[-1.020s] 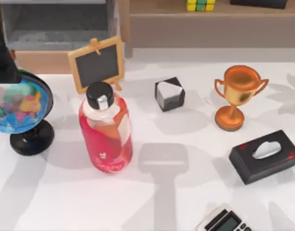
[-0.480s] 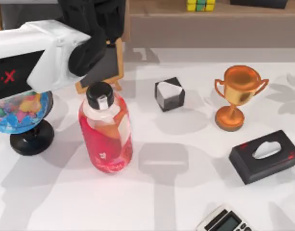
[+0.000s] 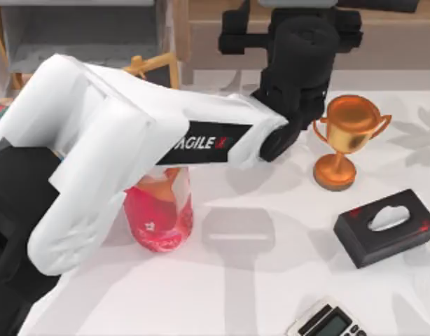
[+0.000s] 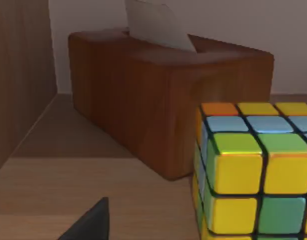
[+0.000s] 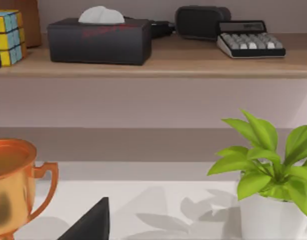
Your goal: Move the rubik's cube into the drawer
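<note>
Wooden shelf board (image 4: 68,190) is lying under the left gripper (image 3: 292,31), which is reaching over the back of the table to the shelf in the top view. Left wrist view: the rubik's cube (image 4: 253,170) is sitting on that board close ahead of the gripper, yellow, green and pale blue tiles facing it, with a brown wooden tissue box (image 4: 163,95) just behind the cube. One dark fingertip is poking into the view's edge; cannot tell whether the fingers are spread or pressed together.

Right wrist view is giving what the top view hides: the cube (image 5: 11,35) beside a black tissue box (image 5: 98,40) and a grey-keyed calculator (image 5: 251,42) along the shelf, a potted plant (image 5: 263,170) and a trophy (image 5: 13,185) on the white table below. Right gripper state: cannot tell.

Top view: the white left arm is crossing over a red bottle (image 3: 159,213). Far to the gripper's side, at the table's back left, the drawer (image 3: 82,35) is standing open, grey floor bare. A second black tissue box (image 3: 386,227) is lying on the table (image 3: 257,280).
</note>
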